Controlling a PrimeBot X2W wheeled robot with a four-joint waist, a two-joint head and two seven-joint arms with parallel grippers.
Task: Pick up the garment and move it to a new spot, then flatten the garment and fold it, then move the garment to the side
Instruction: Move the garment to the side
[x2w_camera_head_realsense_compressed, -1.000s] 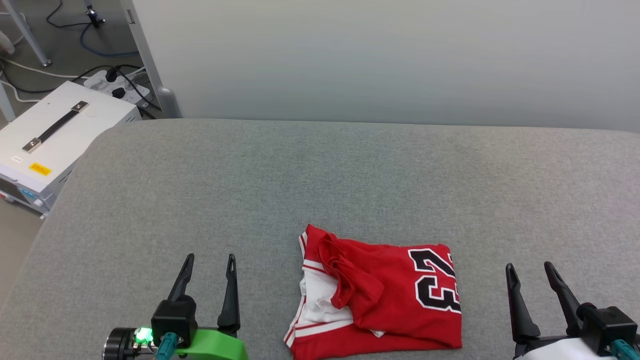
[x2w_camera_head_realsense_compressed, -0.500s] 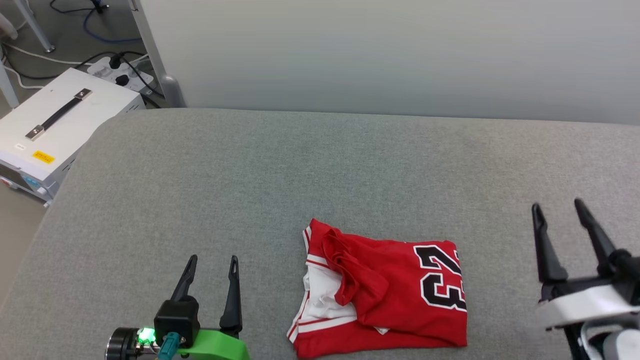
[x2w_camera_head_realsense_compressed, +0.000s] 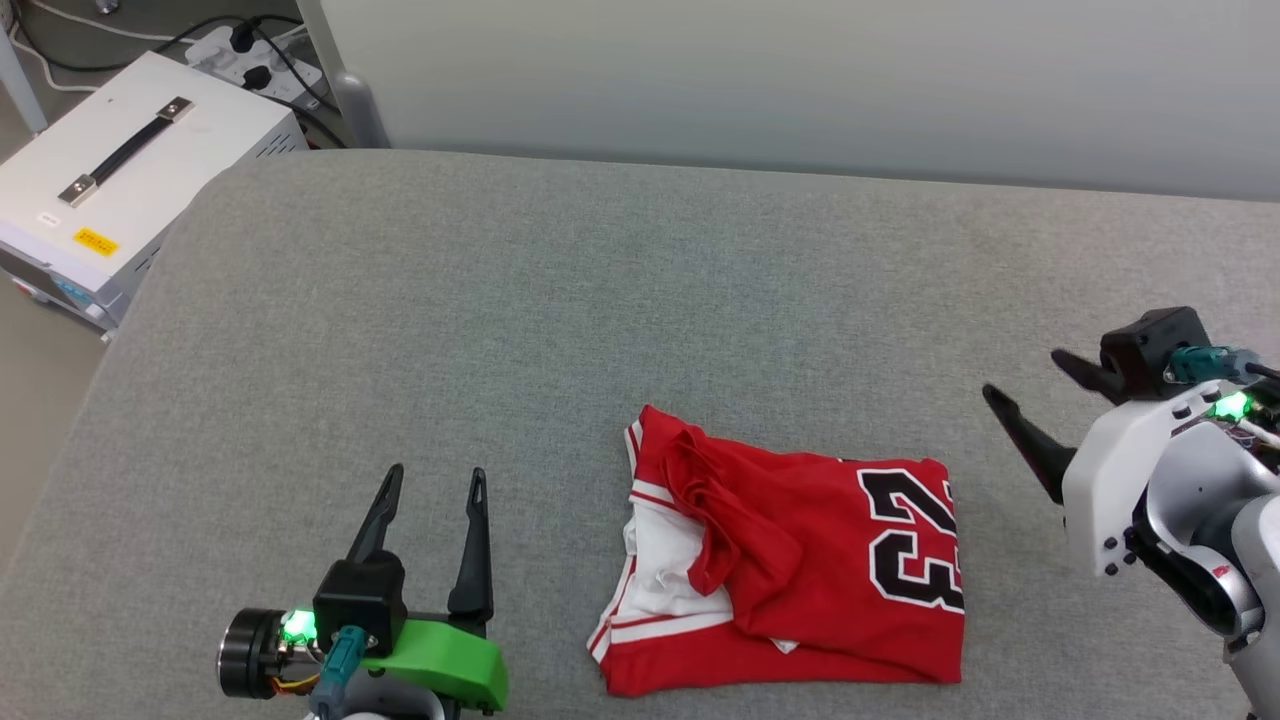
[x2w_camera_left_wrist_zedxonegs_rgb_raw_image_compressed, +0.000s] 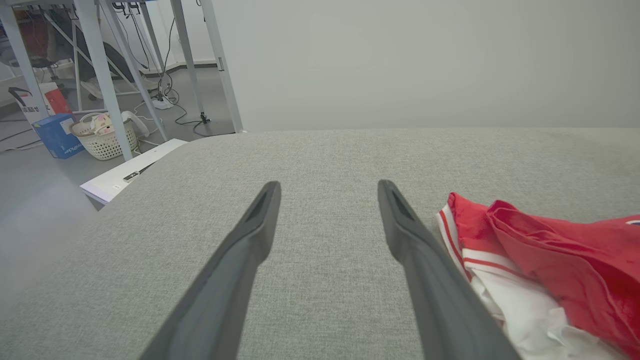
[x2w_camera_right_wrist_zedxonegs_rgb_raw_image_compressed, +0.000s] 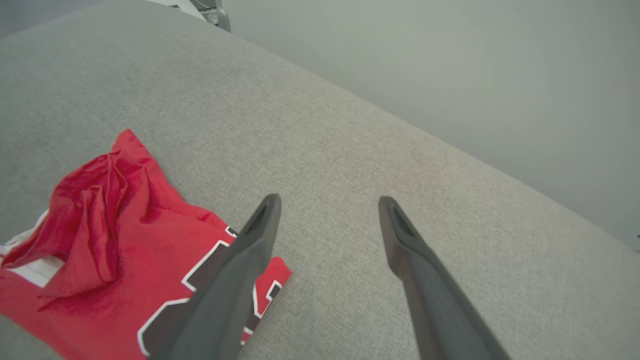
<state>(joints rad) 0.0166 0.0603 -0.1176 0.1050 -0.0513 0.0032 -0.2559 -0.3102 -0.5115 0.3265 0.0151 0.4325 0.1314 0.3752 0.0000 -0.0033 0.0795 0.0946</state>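
The garment (x2w_camera_head_realsense_compressed: 800, 580), a red jersey with a black "23" and white sleeve parts, lies roughly folded and rumpled on the grey cloth-covered table (x2w_camera_head_realsense_compressed: 600, 300), near its front edge. My left gripper (x2w_camera_head_realsense_compressed: 437, 472) is open to the left of it, fingers pointing away from me and nothing between them. In the left wrist view the garment (x2w_camera_left_wrist_zedxonegs_rgb_raw_image_compressed: 550, 250) sits just right of the left gripper (x2w_camera_left_wrist_zedxonegs_rgb_raw_image_compressed: 328, 184). My right gripper (x2w_camera_head_realsense_compressed: 1020, 373) is open and empty, raised to the right of the garment with its fingers pointing left. In the right wrist view the garment (x2w_camera_right_wrist_zedxonegs_rgb_raw_image_compressed: 125, 235) lies left of and below the right gripper (x2w_camera_right_wrist_zedxonegs_rgb_raw_image_compressed: 328, 198).
A white box with a black handle (x2w_camera_head_realsense_compressed: 130, 170) stands off the table's far left corner, with a power strip and cables (x2w_camera_head_realsense_compressed: 250, 50) behind it. A pale wall panel (x2w_camera_head_realsense_compressed: 800, 80) runs along the table's far edge. A basket (x2w_camera_left_wrist_zedxonegs_rgb_raw_image_compressed: 102, 140) sits on the floor.
My right arm has moved and turned, so its open fingers now point left toward the garment. The head camera has shifted. The left gripper and the garment have not moved.
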